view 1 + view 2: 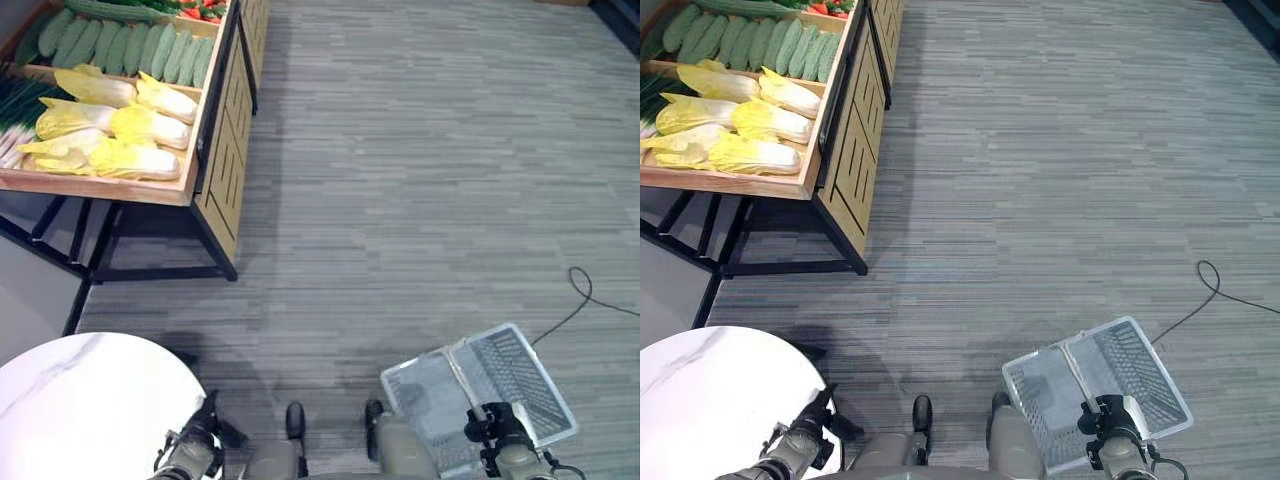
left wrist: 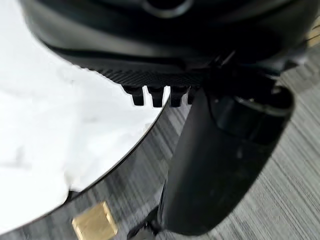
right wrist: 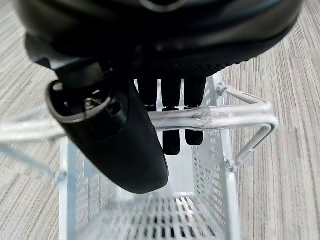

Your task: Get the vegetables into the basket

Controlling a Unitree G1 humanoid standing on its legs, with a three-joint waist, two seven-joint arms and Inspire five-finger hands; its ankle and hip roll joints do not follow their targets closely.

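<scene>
An empty white plastic basket hangs low over the carpet at my right side. My right hand is shut on its handle, fingers hooked over the bar. The vegetables lie far off on a wooden display stand at the upper left: yellow napa cabbages, green cucumbers, green onions and red peppers. My left hand hovers at the edge of a round white table, relaxed and holding nothing; its thumb juts out over the carpet.
The stand rests on a black metal frame with a slatted wooden side panel. Grey striped carpet stretches wide between me and the stand. The white table fills the lower left corner.
</scene>
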